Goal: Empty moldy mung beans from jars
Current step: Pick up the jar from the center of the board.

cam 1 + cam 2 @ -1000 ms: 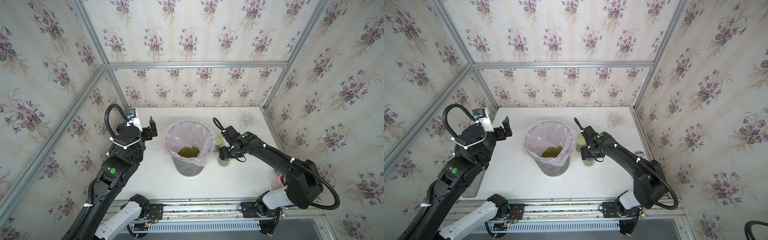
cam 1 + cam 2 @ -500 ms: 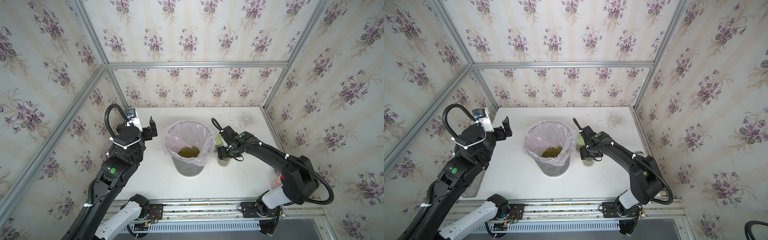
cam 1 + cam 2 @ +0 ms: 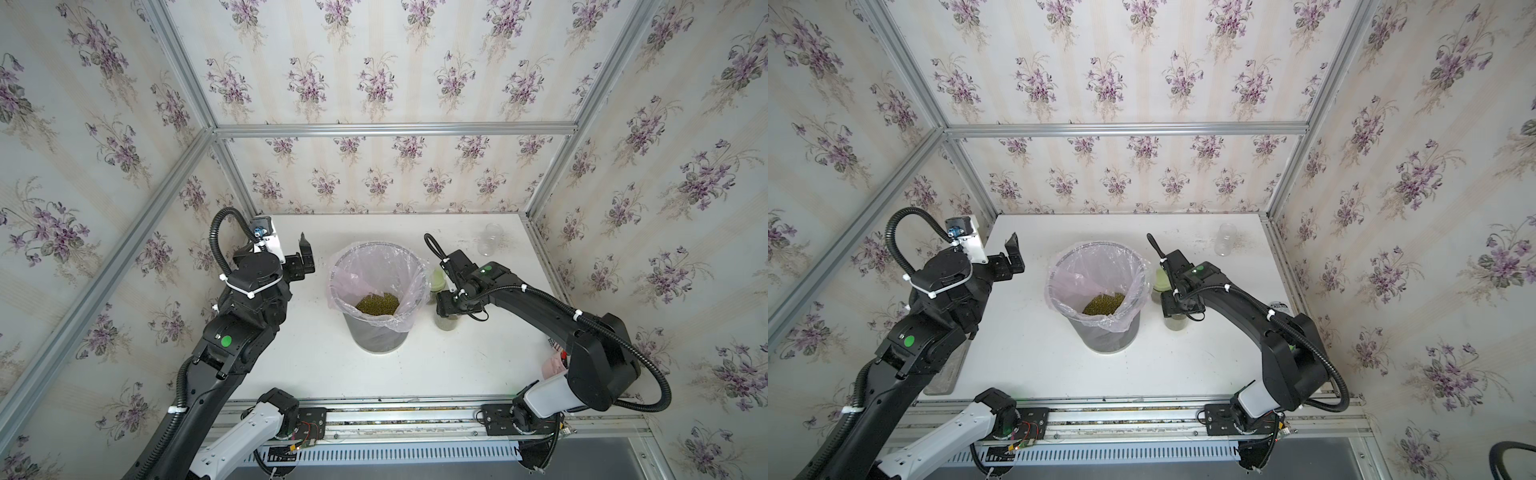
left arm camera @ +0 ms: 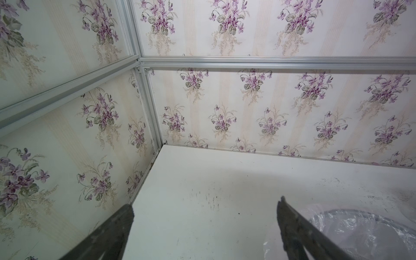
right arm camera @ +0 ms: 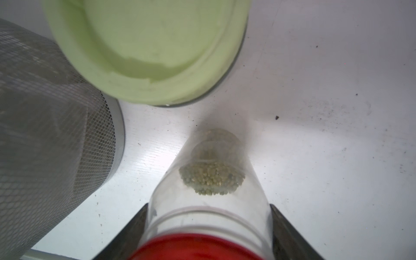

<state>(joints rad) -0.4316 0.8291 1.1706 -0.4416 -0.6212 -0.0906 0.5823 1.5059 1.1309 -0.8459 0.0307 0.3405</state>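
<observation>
**Right pincer part open around the red-lidded jar**

Hardly anything has shifted in the last second: the right arm's elbow has swayed slightly, and the left arm has not budged.

In both top views the grey bin stands mid-table, with mung beans heaped in its pink liner. At the bin's 3 o'clock the right gripper points down over the red-lidded jar. The green-lidded jar stands just beyond it, and an open clear jar sits toward 1 o'clock. The left gripper hangs at 10 o'clock.

From the left wrist, its fingers stand wide apart over bare table (the liner's edge shows beside one).

From the right wrist, both fingers lie against the jar's clear wall just under the red lid, not yet clamped on it. The jar stands upright with mung beans at its bottom.
</observation>
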